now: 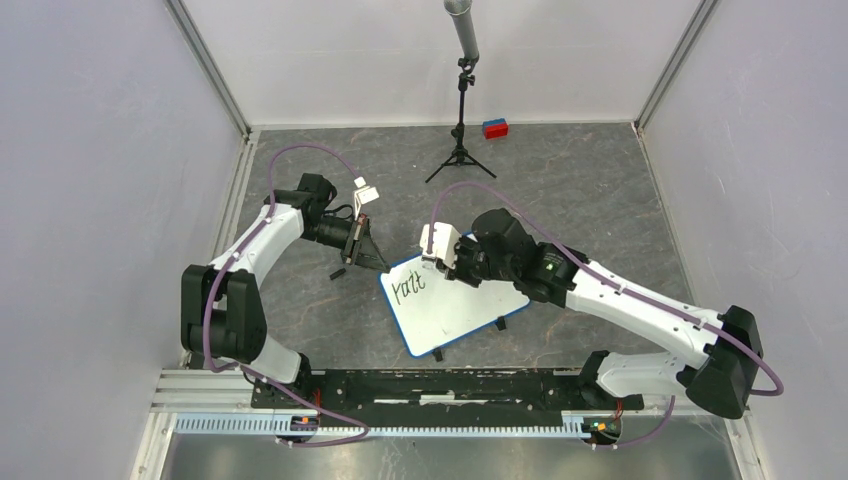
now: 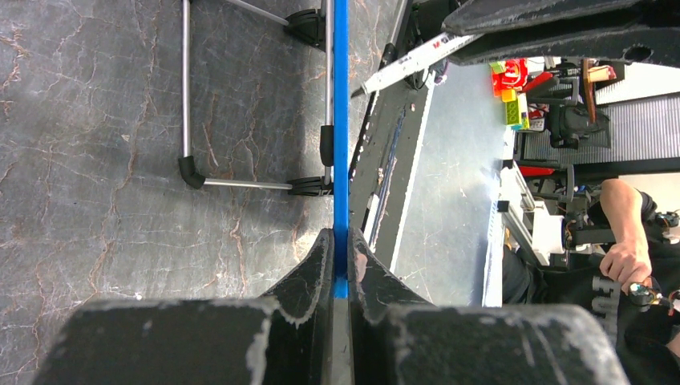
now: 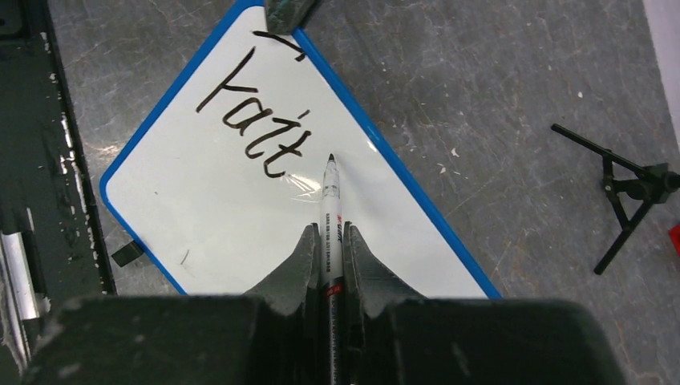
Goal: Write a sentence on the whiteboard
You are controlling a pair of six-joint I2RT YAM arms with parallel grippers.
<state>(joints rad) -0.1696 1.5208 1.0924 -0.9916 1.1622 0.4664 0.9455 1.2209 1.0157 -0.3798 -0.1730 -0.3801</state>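
Observation:
The whiteboard (image 1: 455, 312) lies tilted on the grey table, white with a blue rim. Black cursive letters of the sentence (image 3: 252, 112) read roughly "Fait" near its upper corner. My left gripper (image 1: 372, 258) is shut on that corner's rim; in the left wrist view the blue rim (image 2: 341, 120) runs edge-on between the fingers of the left gripper (image 2: 342, 257). My right gripper (image 3: 331, 241) is shut on a white marker (image 3: 332, 208), whose black tip rests just right of the last letter. From above, the right gripper (image 1: 445, 268) hangs over the board's upper edge.
A black tripod stand (image 1: 461, 120) with a grey pole rises at the back centre. A red and blue block (image 1: 495, 128) lies beside it by the rear wall. A small black piece (image 1: 338, 272) sits left of the board. The black base rail (image 1: 430, 385) borders the near edge.

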